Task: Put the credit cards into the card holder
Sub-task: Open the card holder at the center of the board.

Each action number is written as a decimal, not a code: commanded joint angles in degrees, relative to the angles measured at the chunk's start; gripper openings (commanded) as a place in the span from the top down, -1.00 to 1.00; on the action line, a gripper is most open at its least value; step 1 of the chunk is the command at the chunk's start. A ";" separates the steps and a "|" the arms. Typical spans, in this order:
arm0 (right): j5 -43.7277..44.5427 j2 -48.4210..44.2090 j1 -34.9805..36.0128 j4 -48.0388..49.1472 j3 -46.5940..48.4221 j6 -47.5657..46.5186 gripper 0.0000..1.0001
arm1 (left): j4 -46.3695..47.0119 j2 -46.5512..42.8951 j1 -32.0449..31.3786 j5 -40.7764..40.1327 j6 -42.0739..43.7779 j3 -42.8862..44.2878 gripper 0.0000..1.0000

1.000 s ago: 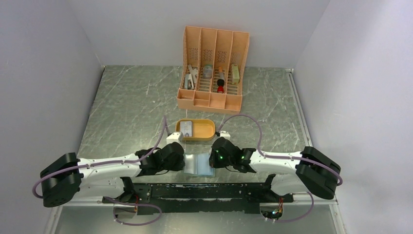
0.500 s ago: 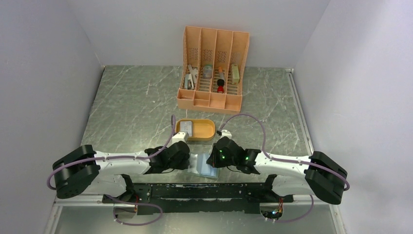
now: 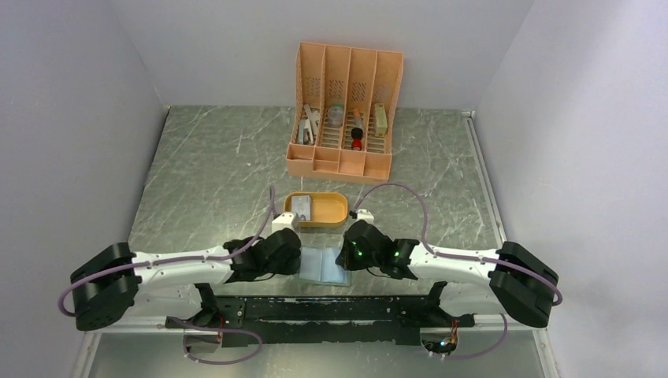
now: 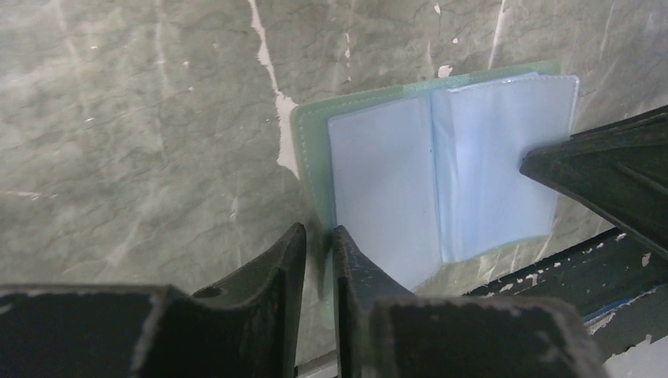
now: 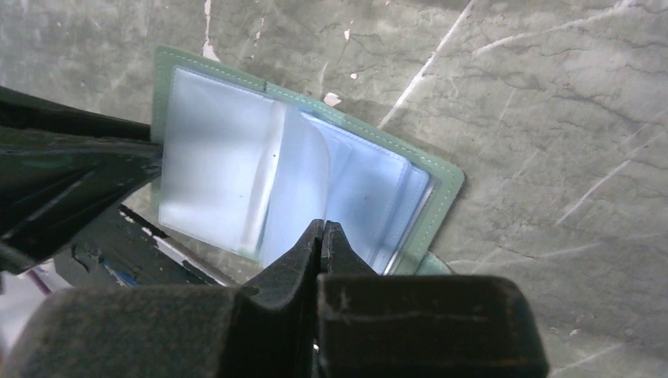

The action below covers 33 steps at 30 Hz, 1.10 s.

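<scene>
No text, label, brand or number can be read anywhere. The card (image 3: 303, 206) in the orange tray (image 3: 337, 211), at twelve o'clock from the wallet (image 3: 323, 265), bears marks too small to read.

Grey marble table (image 3: 205, 157) — open card holder (image 3: 319, 264) near edge, orange tray (image 3: 336, 209) mid, slotted organizer (image 3: 339, 167) far.

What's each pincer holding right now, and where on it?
Right pincer is shut on the card holder, pinching a clear pocket leaf at its free edge. Left pincer straddles the edge of the green cover, jaws slightly apart; hold unclear.
</scene>
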 commanded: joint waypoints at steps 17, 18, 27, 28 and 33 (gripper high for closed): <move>5.20 4.90 -0.14 -6.10 7.04 -5.45 1.00 | -2.80 -15.75 -0.29 0.10 4.33 4.09 -0.01; 5.16 5.14 -0.14 -6.12 7.09 -5.43 1.00 | -0.77 -15.85 -0.35 1.68 4.91 4.11 -0.01; 4.85 5.68 -0.14 -5.85 7.27 -5.06 1.00 | 13.43 -7.14 -0.37 13.79 6.19 3.82 0.21; 4.89 5.65 -0.14 -5.80 7.23 -5.01 1.00 | 13.78 -5.93 -0.37 13.75 6.24 3.58 0.26; 5.42 5.03 -0.14 -6.49 6.51 -4.33 1.00 | 12.73 -0.55 -0.37 10.27 4.97 1.34 0.56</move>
